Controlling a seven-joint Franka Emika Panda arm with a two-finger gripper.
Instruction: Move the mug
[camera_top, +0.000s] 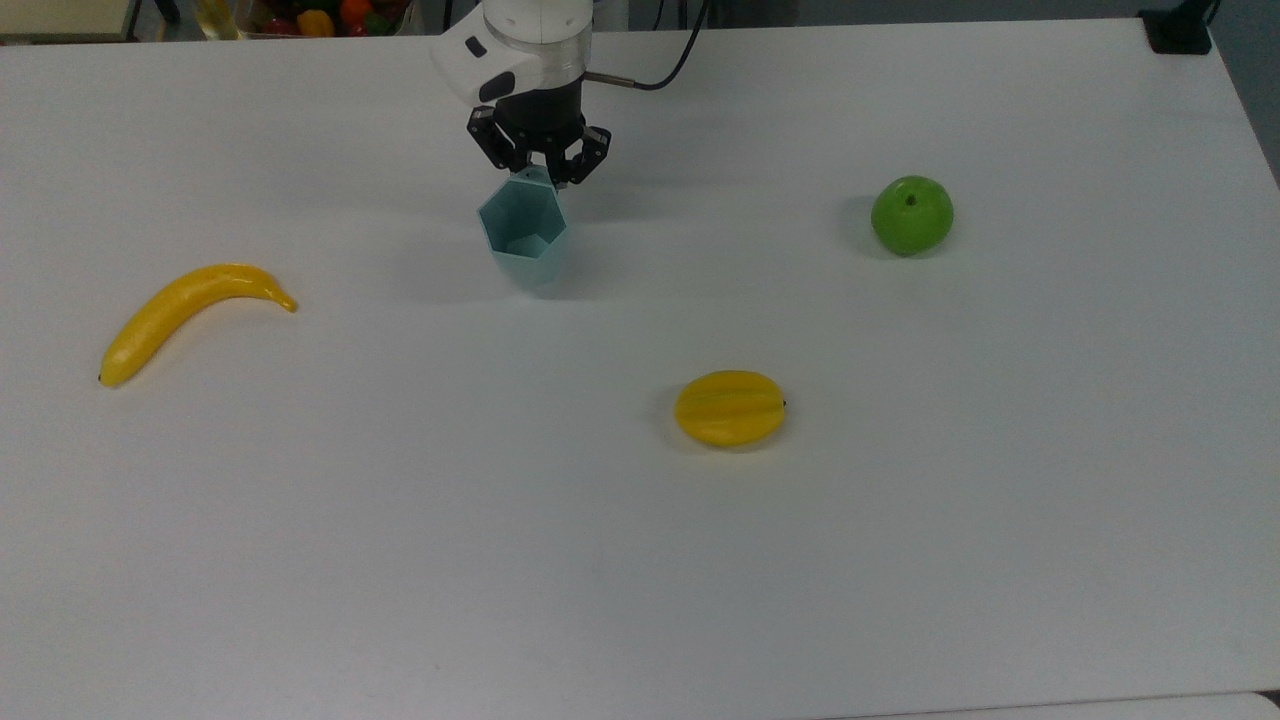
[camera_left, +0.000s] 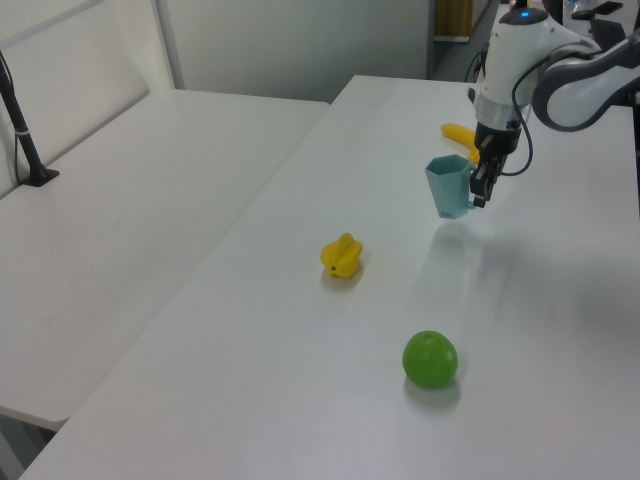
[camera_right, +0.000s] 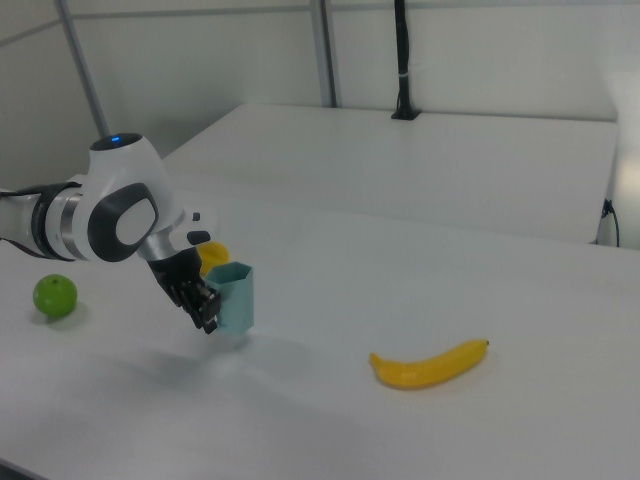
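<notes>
Step in hand: transport. The mug (camera_top: 524, 238) is gripped and looks lifted off the table (camera_top: 900, 560); in the left view its base hangs clear of the surface, with a shadow below.

Landmark = the starfruit (camera_top: 730, 408). In the top view the mug is well apart from it, up and to the top view's left. The banana (camera_top: 185, 315) is far off on the top view's left of the starfruit, the green apple (camera_top: 911, 214) up on the top view's right.

Gripper (camera_top: 541, 172): fingers nearly together, clamped on the mug's small handle tab at the rim; the cup body hangs beside them, roughly upright.

Next, my guess: pick 1 bare spot, lower until the base seats flat, then release. Handle-only grip, so the cup could swing; go slow.
</notes>
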